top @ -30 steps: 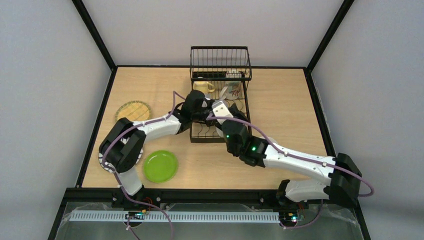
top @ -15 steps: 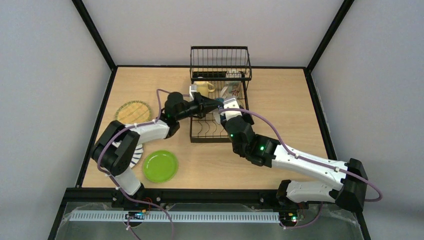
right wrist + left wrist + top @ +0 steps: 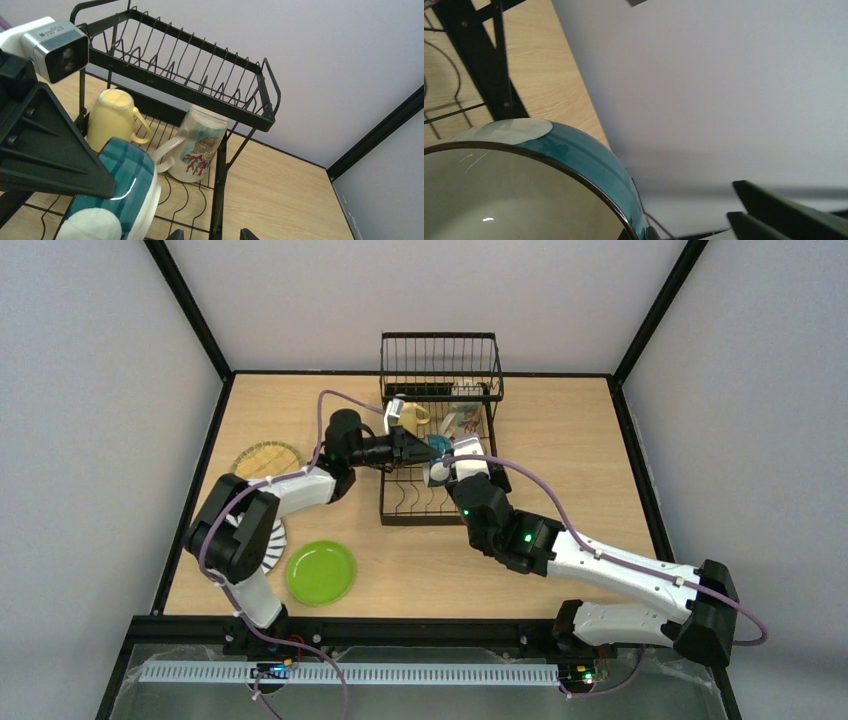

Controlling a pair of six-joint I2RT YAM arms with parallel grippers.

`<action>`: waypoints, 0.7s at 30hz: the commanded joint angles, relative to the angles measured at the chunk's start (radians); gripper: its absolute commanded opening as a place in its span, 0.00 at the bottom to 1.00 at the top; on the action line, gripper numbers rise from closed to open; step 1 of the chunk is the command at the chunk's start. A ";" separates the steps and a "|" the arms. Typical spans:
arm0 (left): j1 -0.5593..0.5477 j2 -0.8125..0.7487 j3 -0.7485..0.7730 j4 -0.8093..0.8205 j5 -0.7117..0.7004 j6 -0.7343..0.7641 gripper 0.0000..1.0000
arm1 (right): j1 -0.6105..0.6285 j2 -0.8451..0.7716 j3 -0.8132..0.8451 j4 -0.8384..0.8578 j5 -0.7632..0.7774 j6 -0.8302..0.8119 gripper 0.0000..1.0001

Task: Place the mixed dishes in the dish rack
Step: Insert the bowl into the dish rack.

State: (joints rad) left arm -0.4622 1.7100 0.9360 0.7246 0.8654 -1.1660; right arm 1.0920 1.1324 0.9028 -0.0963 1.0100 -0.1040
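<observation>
My left gripper (image 3: 424,448) is shut on the rim of a bowl (image 3: 438,445) with a blue outside and a white inside, holding it on its side above the dish rack (image 3: 440,352). The left wrist view shows the bowl (image 3: 524,200) pinched at the gripper (image 3: 640,234). My right gripper (image 3: 211,235) stands open just right of the bowl (image 3: 125,190), above the rack and holding nothing. A pale yellow mug (image 3: 112,120) and a coral-patterned mug (image 3: 200,145) stand upside down in the rack. On the table lie a tan woven plate (image 3: 266,460), a lime green plate (image 3: 321,572) and a striped plate (image 3: 270,545).
The rack's tall basket section (image 3: 175,40) rises at the back, over the mugs. The left arm (image 3: 290,490) lies across the striped plate. Black frame posts (image 3: 190,310) and grey walls enclose the table.
The left arm has carried the bowl back and right over the rack. The right gripper has opened wider and barely moved.
</observation>
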 commanded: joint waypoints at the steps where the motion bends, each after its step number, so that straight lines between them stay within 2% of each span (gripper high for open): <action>1: 0.023 0.049 0.005 0.011 0.080 0.154 0.02 | 0.004 -0.006 -0.023 0.008 0.010 0.003 0.63; 11: 0.041 0.131 -0.040 0.104 0.089 0.212 0.02 | -0.006 0.032 -0.020 0.045 -0.016 -0.039 0.64; 16: 0.042 0.182 -0.081 0.294 0.076 0.111 0.02 | -0.013 0.048 -0.009 0.039 -0.030 -0.055 0.64; 21: 0.042 0.246 -0.125 0.561 0.050 -0.041 0.02 | -0.018 0.062 -0.004 0.032 -0.037 -0.072 0.64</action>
State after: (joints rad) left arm -0.4263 1.9217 0.8368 0.9596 0.9268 -1.0950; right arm 1.0801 1.1786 0.8875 -0.0731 0.9836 -0.1566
